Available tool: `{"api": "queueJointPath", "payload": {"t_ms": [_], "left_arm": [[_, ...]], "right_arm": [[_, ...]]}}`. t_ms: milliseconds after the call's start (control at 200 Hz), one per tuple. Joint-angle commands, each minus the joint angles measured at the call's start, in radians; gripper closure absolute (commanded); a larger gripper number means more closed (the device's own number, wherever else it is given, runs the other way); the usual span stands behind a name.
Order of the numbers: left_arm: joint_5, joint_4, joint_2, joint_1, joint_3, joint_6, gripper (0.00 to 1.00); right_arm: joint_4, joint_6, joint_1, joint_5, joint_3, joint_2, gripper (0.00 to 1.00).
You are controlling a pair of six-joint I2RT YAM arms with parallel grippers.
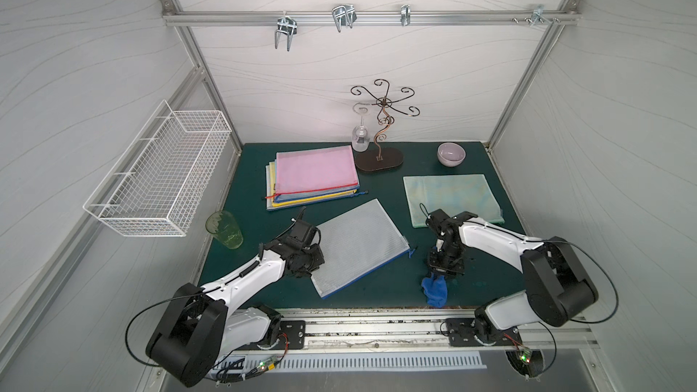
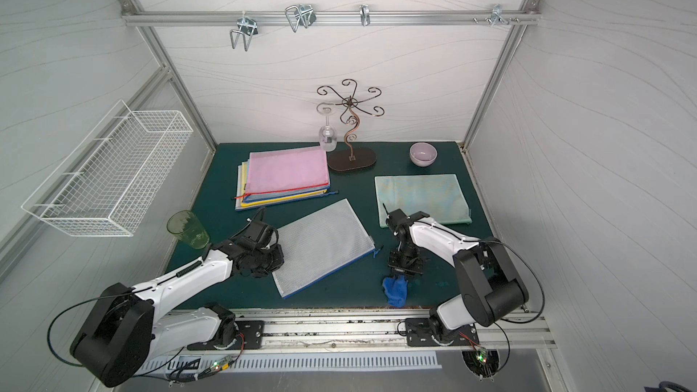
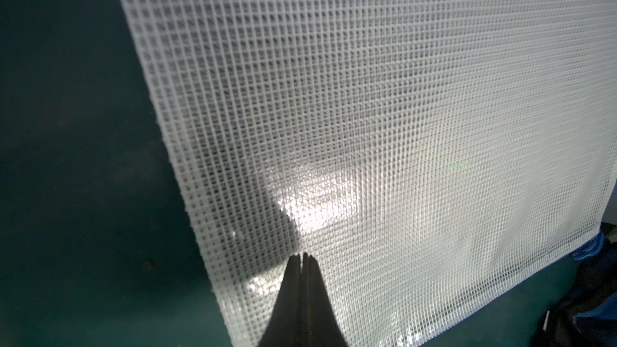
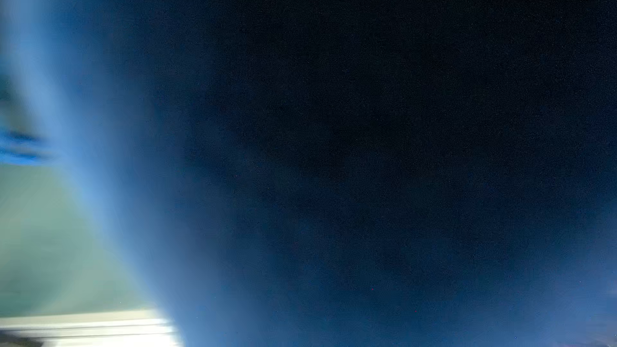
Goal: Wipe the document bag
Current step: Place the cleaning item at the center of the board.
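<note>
A white mesh document bag (image 1: 358, 247) with a blue zipper edge lies flat and askew on the green mat, seen in both top views (image 2: 324, 245). My left gripper (image 3: 303, 257) is shut, its tips resting on the bag (image 3: 400, 128) near the bag's left edge, holding nothing. A crumpled blue cloth (image 1: 435, 290) lies near the mat's front edge, right of the bag. My right gripper (image 1: 439, 275) points down onto the cloth's top. The cloth (image 4: 367, 128) fills the blurred right wrist view, so those jaws are hidden.
A stack of coloured document bags (image 1: 315, 179) lies at the back left. A green cup (image 1: 224, 230) stands by the left arm. A glass stand (image 1: 379, 160) with a hanging wine glass (image 1: 360, 137), a lilac bowl (image 1: 451, 154) and a pale green mesh document bag sit behind.
</note>
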Motion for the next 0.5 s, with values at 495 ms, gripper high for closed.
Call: {"api": "queueJointPath", "payload": {"t_ms": [495], "left_arm": [[0.03,-0.004,-0.04,0.005,0.065,0.047,1.0]], "right_arm": [[-0.278,-0.036,0.149,0.184,0.368,-0.12,0.03]]}}
